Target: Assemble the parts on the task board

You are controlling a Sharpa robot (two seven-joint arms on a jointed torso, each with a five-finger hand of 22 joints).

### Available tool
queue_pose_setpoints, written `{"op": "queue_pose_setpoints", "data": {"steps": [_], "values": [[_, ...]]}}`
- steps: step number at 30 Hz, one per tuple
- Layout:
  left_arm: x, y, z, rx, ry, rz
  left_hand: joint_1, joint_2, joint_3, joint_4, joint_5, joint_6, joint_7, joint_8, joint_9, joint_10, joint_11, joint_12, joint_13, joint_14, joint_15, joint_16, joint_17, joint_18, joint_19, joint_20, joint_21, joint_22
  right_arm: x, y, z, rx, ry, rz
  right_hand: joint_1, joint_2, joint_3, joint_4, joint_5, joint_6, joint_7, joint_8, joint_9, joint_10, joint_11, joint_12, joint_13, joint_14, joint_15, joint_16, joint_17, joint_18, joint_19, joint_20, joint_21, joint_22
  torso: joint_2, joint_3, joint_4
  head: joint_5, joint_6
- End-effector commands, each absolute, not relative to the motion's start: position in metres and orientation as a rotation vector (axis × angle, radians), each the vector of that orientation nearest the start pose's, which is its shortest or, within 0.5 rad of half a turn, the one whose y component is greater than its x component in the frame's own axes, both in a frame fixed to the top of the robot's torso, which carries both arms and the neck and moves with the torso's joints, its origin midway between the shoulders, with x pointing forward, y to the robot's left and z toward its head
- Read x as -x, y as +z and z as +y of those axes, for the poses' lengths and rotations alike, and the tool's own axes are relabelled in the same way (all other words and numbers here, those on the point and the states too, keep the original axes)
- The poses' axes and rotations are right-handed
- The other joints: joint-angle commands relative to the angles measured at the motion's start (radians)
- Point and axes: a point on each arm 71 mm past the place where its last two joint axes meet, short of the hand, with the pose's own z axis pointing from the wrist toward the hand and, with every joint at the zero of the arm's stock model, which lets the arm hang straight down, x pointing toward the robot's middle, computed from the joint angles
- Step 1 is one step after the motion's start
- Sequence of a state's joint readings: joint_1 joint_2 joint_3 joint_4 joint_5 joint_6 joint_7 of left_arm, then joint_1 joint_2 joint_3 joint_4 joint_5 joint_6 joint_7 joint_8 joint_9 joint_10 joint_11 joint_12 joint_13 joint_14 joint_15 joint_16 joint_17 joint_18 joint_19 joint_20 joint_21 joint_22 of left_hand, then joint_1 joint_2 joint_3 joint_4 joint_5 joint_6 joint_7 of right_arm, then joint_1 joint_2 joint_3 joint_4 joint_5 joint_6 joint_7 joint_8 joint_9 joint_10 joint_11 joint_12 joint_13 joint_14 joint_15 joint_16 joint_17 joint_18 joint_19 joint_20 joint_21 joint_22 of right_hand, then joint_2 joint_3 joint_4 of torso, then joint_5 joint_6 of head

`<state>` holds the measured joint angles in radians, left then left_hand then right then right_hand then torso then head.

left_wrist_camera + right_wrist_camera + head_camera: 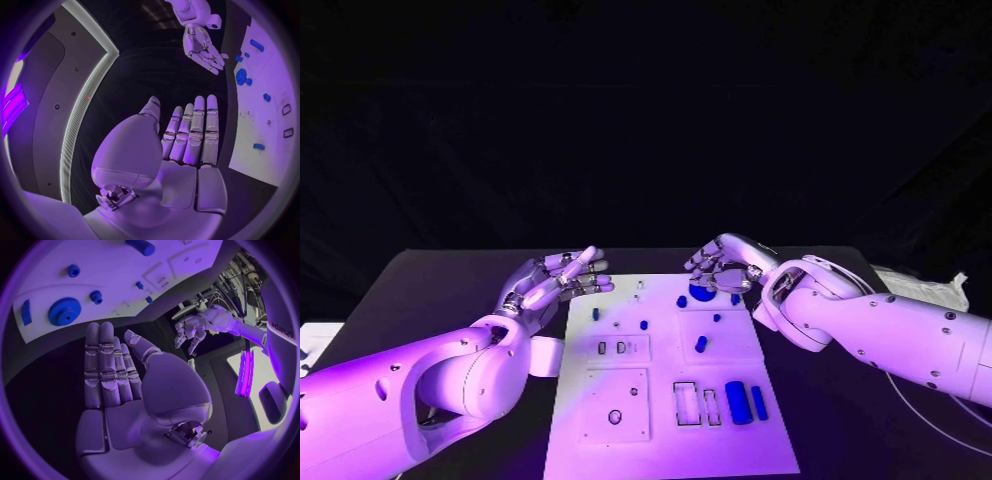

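A: What can't you make out on the task board (668,440)?

B: In the head view its near edge is cut off at the bottom of the frame. The right hand (721,268) covers part of the blue gear (702,293) near the upper middle.

A: And the small blue parts (597,313) at centre?

B: Too small to tell their shapes. In the left wrist view the board runs off the right edge.
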<state>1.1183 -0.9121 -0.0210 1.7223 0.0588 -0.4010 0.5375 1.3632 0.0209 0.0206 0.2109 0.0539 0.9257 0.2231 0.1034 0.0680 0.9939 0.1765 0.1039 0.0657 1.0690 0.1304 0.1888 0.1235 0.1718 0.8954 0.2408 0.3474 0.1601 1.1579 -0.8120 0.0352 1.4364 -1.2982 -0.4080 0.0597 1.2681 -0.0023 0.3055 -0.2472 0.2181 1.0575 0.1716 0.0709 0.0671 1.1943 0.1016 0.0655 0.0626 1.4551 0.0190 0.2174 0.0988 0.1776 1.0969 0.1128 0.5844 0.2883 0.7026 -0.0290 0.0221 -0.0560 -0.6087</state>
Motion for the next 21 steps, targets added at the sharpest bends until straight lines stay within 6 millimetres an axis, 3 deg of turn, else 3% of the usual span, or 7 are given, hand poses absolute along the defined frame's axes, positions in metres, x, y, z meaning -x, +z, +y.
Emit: {"op": "queue_pose_setpoints", "data": {"steps": [1, 7, 17, 21], "values": [[-0.437, -0.180, 0.188, 1.175, -1.716, 1.315, 0.004, 0.003, -0.003, -0.006, 0.002, 0.005, 0.002, -0.001, -0.001, 0.004, 0.001, -0.004, -0.001, 0.004, 0.000, -0.006, 0.001, 0.011, 0.008, -0.001, 0.000, -0.002, -0.503, -0.178, -0.203, 0.221, 0.601, 1.603, -0.005, -0.015, -0.003, 0.022, -0.011, 0.007, -0.009, -0.005, 0.001, 0.012, -0.013, -0.003, 0.001, 0.058, -0.015, 0.136, 0.075, 0.004, 0.006, -0.018, 0.062, 0.039, 0.031, -0.0019, 0.0057, -0.003, 0.009], [-0.434, -0.178, 0.186, 1.179, -1.730, 1.321, 0.003, 0.004, -0.004, -0.006, 0.002, 0.005, 0.003, -0.003, -0.002, 0.004, 0.001, -0.007, -0.001, 0.003, 0.001, -0.009, 0.001, 0.011, 0.008, -0.001, -0.001, -0.002, -0.502, -0.176, -0.196, 0.315, 0.532, 1.619, -0.013, -0.039, 0.015, 0.054, -0.024, 0.006, -0.015, -0.007, 0.000, 0.015, -0.017, -0.004, 0.002, 0.051, -0.016, 0.316, 0.192, 0.004, -0.005, -0.022, 0.156, 0.100, 0.052, -0.0020, 0.0070, -0.003, 0.018], [-0.432, -0.177, 0.184, 1.182, -1.738, 1.331, 0.002, 0.004, -0.006, -0.007, 0.002, 0.004, 0.004, -0.006, -0.002, 0.003, 0.002, -0.010, -0.001, 0.002, 0.002, -0.013, 0.001, 0.011, 0.007, -0.001, -0.003, -0.004, -0.502, -0.174, -0.189, 0.375, 0.488, 1.634, -0.009, -0.067, 0.044, 0.101, -0.032, -0.001, -0.020, -0.007, 0.000, -0.015, -0.013, -0.003, 0.001, 0.047, -0.014, 0.466, 0.303, 0.005, -0.020, -0.017, 0.254, 0.164, 0.071, -0.0031, 0.0090, -0.006, 0.022], [-0.431, -0.176, 0.184, 1.183, -1.739, 1.333, 0.002, 0.004, -0.006, -0.007, 0.002, 0.004, 0.004, -0.006, -0.002, 0.003, 0.002, -0.010, -0.001, 0.002, 0.002, -0.013, 0.001, 0.011, 0.007, -0.001, -0.003, -0.004, -0.503, -0.174, -0.187, 0.387, 0.477, 1.641, -0.004, -0.078, 0.053, 0.122, -0.035, -0.003, -0.021, -0.007, 0.001, -0.025, -0.011, -0.004, 0.001, 0.049, -0.012, 0.608, 0.452, -0.003, -0.003, -0.015, 0.327, 0.242, 0.076, -0.0036, 0.0117, -0.006, 0.024]]}}
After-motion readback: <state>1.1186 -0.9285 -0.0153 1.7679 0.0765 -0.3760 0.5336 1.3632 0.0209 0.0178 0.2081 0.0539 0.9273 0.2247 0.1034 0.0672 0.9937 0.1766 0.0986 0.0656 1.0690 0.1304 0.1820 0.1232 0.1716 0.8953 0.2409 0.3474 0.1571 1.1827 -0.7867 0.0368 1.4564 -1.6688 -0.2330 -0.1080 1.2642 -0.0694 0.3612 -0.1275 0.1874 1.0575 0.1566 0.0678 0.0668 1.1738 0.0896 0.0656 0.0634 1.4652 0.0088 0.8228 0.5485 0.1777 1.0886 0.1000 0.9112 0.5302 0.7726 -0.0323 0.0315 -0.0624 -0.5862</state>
